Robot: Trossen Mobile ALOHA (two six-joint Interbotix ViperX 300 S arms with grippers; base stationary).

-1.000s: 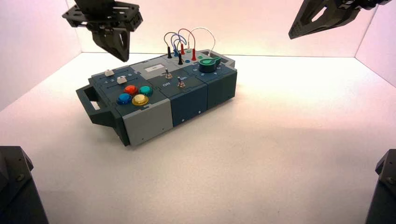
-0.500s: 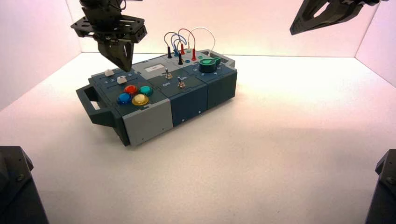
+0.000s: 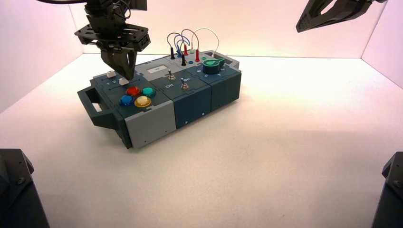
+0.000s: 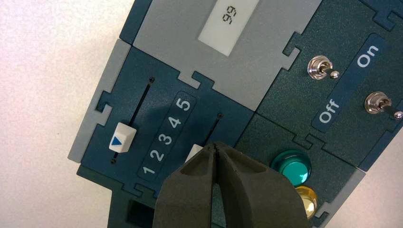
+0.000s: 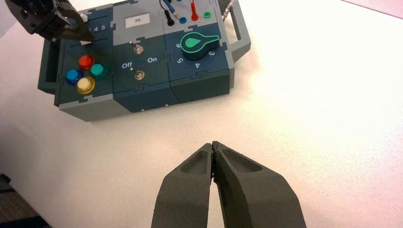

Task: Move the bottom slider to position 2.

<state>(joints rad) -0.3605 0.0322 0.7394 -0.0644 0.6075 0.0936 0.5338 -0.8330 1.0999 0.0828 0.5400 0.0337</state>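
The bottom slider [image 4: 194, 154] now sits right under the closed left claw [image 3: 127, 74], which has come down lower; right claw [image 5: 212, 146] closed.

A white, matte desk [image 3: 266, 156] carries the things, closed in by pale walls at the back and at both sides. One thing lies directly on it: a box [image 3: 161, 97] in dark blue-grey and light grey, standing on the desk's left half toward the back wall. The box sits turned at an angle to the desk's edges, its dark carrying handle [image 3: 93, 107] pointing to the left and front. It throws a soft shadow onto the white surface along its near side.
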